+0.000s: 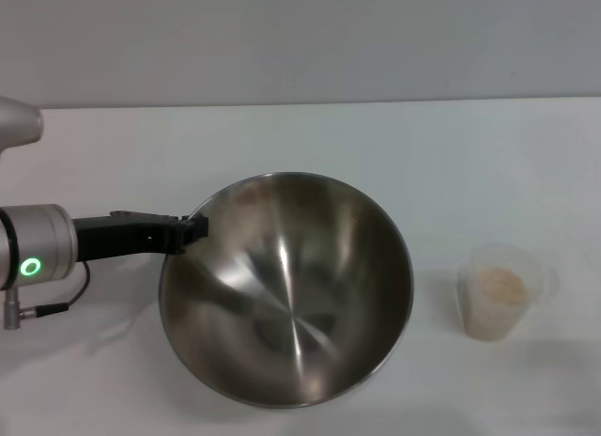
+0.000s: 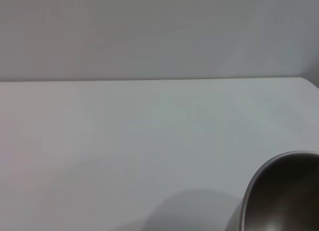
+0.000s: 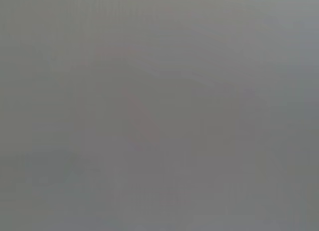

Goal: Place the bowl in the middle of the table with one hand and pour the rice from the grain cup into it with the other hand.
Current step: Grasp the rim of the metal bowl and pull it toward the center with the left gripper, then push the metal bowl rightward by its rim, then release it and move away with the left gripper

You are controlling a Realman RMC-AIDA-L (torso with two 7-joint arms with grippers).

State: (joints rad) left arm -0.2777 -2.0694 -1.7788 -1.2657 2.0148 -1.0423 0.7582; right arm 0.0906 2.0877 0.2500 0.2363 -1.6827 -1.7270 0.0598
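The large steel bowl is in the middle of the white table, near the front, and looks tilted. My left gripper reaches in from the left and is shut on the bowl's left rim. The bowl's edge also shows in the left wrist view. The bowl is empty inside. The small clear grain cup stands upright to the right of the bowl, apart from it, with pale rice inside. My right gripper is out of view; the right wrist view shows only plain grey.
A grey wall runs behind the table's far edge. The left arm's cable lies at the left front. Bare tabletop stretches behind the bowl.
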